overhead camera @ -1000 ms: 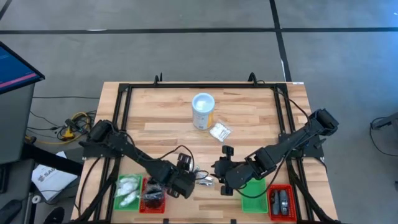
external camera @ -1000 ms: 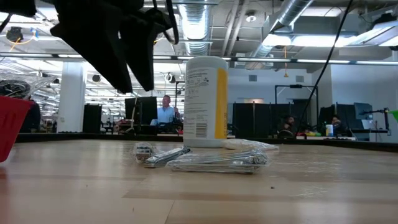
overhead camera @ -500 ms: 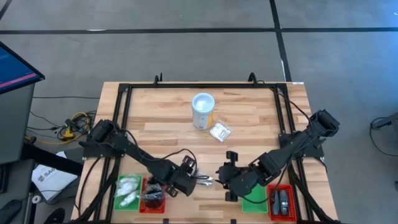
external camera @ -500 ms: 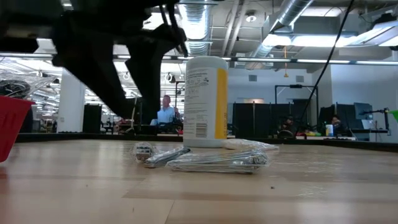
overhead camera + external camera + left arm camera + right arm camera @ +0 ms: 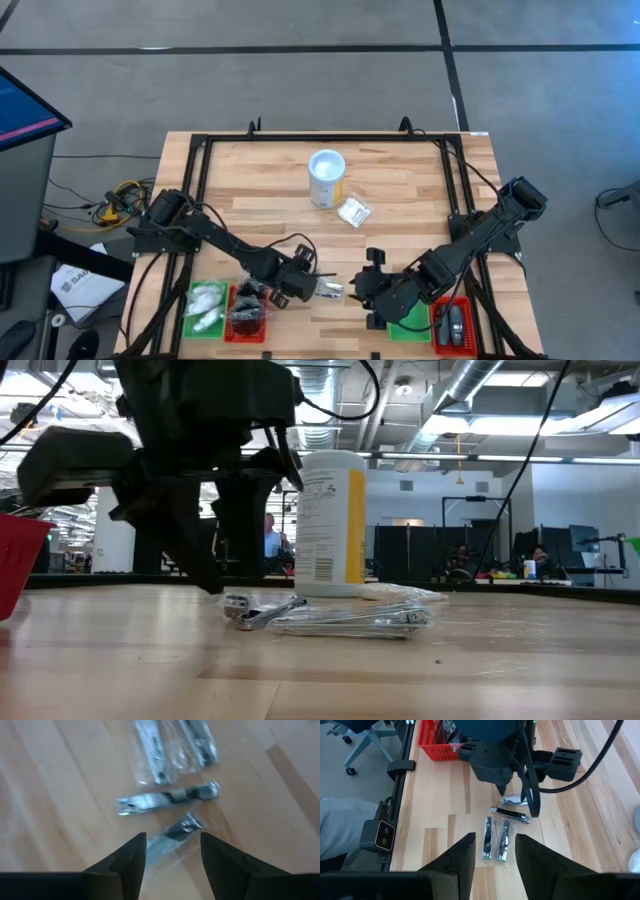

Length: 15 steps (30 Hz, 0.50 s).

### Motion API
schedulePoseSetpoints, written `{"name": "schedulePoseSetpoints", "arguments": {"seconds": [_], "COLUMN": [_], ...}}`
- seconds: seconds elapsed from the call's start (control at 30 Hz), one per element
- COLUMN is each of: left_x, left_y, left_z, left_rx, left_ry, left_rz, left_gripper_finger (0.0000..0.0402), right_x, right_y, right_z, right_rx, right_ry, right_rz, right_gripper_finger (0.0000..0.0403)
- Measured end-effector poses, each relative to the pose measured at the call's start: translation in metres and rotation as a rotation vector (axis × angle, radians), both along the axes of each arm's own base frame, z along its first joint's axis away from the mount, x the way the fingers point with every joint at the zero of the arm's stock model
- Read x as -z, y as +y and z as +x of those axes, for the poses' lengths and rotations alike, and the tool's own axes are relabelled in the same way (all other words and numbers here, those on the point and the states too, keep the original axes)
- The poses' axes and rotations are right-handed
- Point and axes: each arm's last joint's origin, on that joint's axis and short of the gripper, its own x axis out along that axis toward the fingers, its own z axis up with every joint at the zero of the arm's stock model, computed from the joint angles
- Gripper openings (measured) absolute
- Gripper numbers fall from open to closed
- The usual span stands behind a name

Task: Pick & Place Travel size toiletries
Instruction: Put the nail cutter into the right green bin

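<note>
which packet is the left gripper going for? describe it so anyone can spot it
Near the table's front edge, between the red tray and the green tray, lie four slim clear-wrapped metal pieces. The left gripper, open, hangs over the targeted packet: the one nearest that red tray, lying askew, apart from the side-by-side pair.

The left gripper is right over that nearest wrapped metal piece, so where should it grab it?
Best guess: the left gripper, open above it, should come straight down and pinch the nearest wrapped metal piece mid-length, across its narrow width. It lies flat on the table, apart from the other wrapped pieces.
</note>
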Motion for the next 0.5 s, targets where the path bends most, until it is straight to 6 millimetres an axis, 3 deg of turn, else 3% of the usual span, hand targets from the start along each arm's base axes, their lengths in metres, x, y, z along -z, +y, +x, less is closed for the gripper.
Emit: {"name": "schedulePoseSetpoints", "arguments": {"seconds": [0.23,0.5], "left_x": [0.0081,0.0053], "left_y": [0.0058,0.003], "left_z": [-0.0038,0.0045], "left_rx": [0.011,0.083], "left_ry": [0.034,-0.052], "left_rz": [-0.004,-0.007], "left_gripper_finger": [0.0176,0.0176], "right_x": [0.0,0.0], "right_y": [-0.0002,-0.0003], "right_z": [0.0001,0.0001], "right_rx": [-0.002,-0.001], "right_ry": [0.0,0.0], "right_rz": [-0.003,-0.004], "right_gripper_finger": [0.0129,0.0129]}}
